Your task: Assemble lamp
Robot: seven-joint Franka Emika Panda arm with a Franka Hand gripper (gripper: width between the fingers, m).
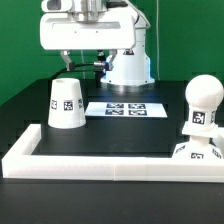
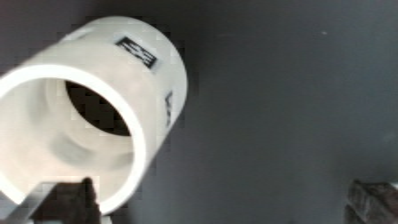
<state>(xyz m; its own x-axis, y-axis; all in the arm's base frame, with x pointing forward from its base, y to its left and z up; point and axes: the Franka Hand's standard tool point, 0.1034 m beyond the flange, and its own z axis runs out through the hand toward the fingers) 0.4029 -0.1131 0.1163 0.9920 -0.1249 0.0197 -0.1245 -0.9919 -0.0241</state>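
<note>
The white cone-shaped lamp shade (image 1: 67,104) stands on the black table at the exterior view's left, a tag on its side. In the wrist view I look down into its open top (image 2: 89,120). My gripper (image 1: 82,60) hangs above and a little behind the shade; in the wrist view the gripper (image 2: 217,205) is open wide and empty, with one finger (image 2: 64,200) beside the shade's rim. The ball-shaped bulb (image 1: 204,96) stands upright on the flat base (image 1: 196,150) at the exterior view's right.
The marker board (image 1: 125,108) lies flat in the middle of the table. The long white bar frame (image 1: 110,166) runs along the front and the left edge. The arm's white pedestal (image 1: 128,68) stands at the back.
</note>
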